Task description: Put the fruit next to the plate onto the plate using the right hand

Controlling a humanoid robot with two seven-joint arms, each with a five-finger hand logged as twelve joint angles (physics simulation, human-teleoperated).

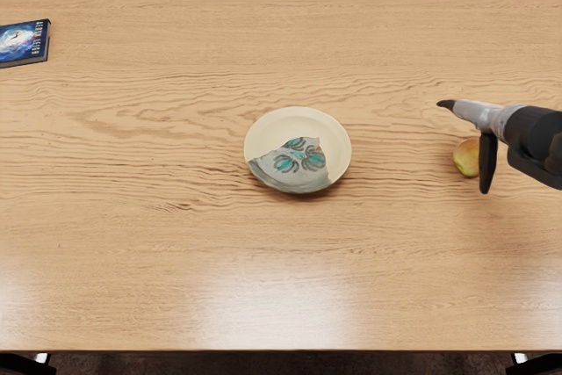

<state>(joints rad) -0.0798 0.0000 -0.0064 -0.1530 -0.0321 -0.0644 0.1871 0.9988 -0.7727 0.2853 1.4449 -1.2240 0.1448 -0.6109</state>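
Wooden table [176,243], plate [281,127] near centre, book [24,41] far left, yellowish fruit [466,157], perhaps a pear, right

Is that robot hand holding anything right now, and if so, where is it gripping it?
Nothing is held. The right hand has its fingers spread open next to the yellowish fruit, which lies ungrasped on the table.

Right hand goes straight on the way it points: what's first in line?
Looks free: the right hand points left, passing behind the plate over bare table. Height unclear; the book at the far left edge may be roughly in line.
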